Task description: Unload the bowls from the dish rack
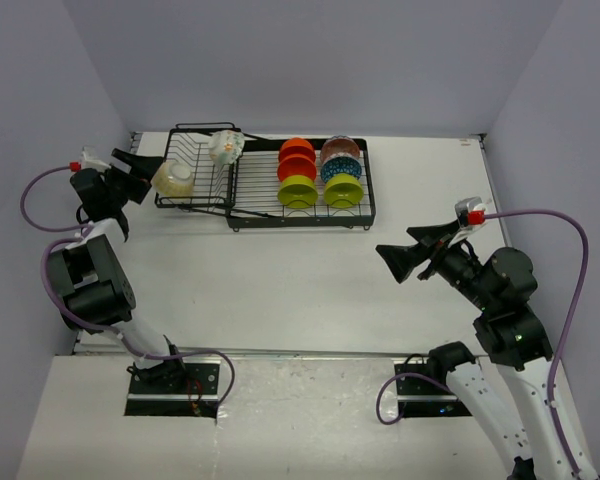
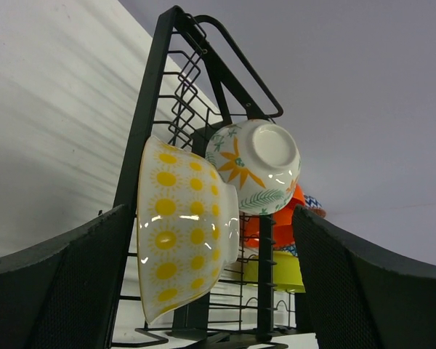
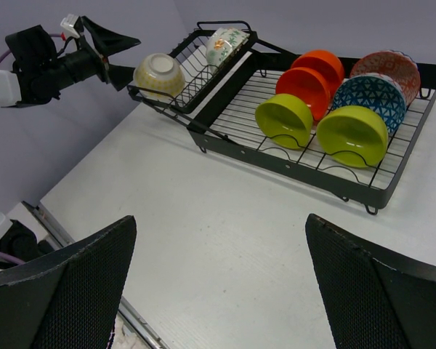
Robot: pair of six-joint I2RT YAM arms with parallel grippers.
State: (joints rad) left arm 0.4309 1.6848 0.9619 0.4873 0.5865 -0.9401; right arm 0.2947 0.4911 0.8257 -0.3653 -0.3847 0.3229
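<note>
- Eight bowls crowd the dish rack (image 1: 255,182) at the far side of the table (image 1: 280,290). None stands on the table itself, so as far as these views show, nothing has been unloaded yet.
- The long section carries six bowls on edge in two rows. The left row holds two orange-red bowls (image 1: 297,160) and a lime green bowl (image 1: 298,191). The right row holds a pinkish-brown bowl (image 1: 341,150), a blue speckled bowl (image 1: 341,170) and a second lime green bowl (image 1: 343,193).
- The smaller basket section at the left holds the other two. A cream bowl with yellow suns (image 2: 178,233) leans at its near-left end, and a white floral bowl (image 1: 226,147) sits at its far end.
- Your left tool (image 1: 148,172) is at the basket's left end, jaws spread, with its fingertips just short of the cream bowl. The wrist view shows a gap on both sides, and the bowl is still beyond the fingertips, not grasped.
- Your right tool (image 1: 395,262) hangs over bare table at the near right, well apart from the rack. It is released wide and empty.
- By the look of it, the first pick is only being lined up. All eight bowls remain to be lifted out, and the cream bowl is the likely opener. The six in the long section lie nearer your right arm.
</note>
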